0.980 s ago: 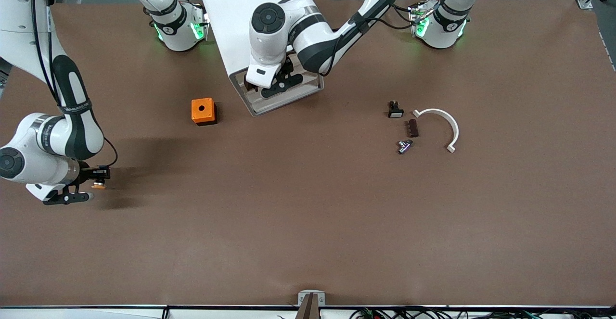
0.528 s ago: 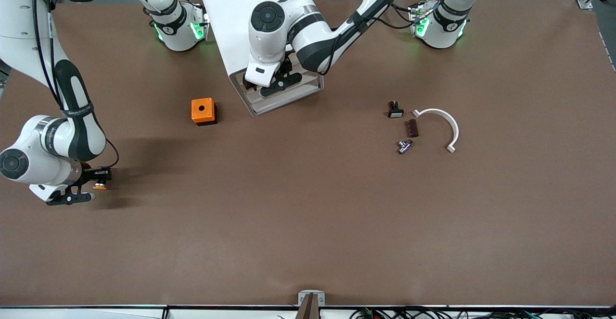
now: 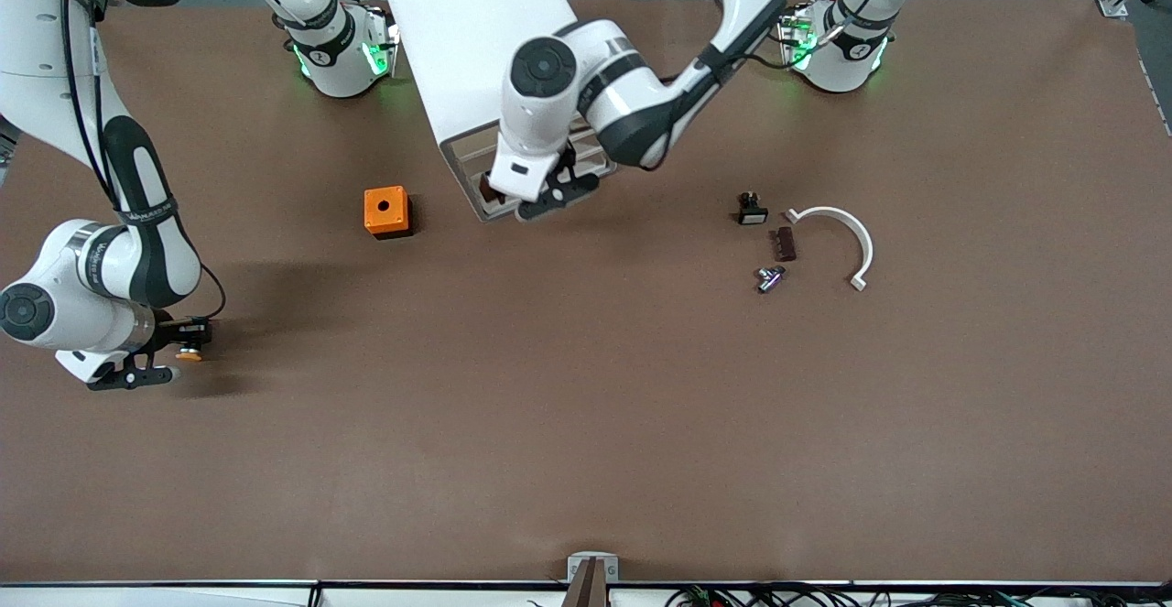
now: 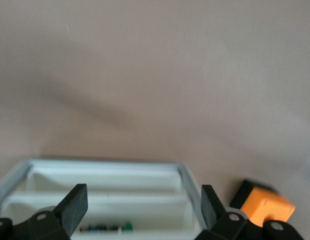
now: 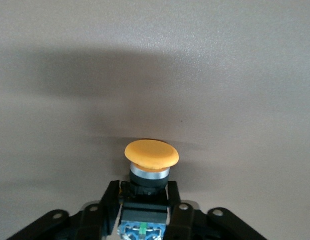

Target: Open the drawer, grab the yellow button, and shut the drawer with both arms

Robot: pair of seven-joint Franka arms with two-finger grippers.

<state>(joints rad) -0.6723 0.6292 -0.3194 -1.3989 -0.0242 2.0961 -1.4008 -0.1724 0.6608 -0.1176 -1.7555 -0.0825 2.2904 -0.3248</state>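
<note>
The white cabinet (image 3: 476,48) stands between the arms' bases. Its uppermost drawer (image 3: 469,177) is pulled out, and white compartments show in the left wrist view (image 4: 105,165). My left gripper (image 3: 549,197) is open and empty over the drawer's front edge, its fingers (image 4: 75,206) spread wide above the compartments. My right gripper (image 3: 179,351) is low over the bare table at the right arm's end. It is shut on the button (image 3: 189,354), whose orange-yellow cap (image 5: 151,155) sticks out past the fingertips (image 5: 107,200). The black body and bluish rear sit between them.
An orange cube with a hole (image 3: 386,211) sits beside the drawer, toward the right arm's end; it also shows in the left wrist view (image 4: 265,206). Toward the left arm's end lie a small black-and-white part (image 3: 752,211), a brown piece (image 3: 785,243), a metal part (image 3: 770,277) and a white curved piece (image 3: 847,232).
My left gripper has moved from over the drawer's inside out to its front edge, toward the front camera. The drawer stays pulled out. My right gripper has barely moved and still holds the button.
</note>
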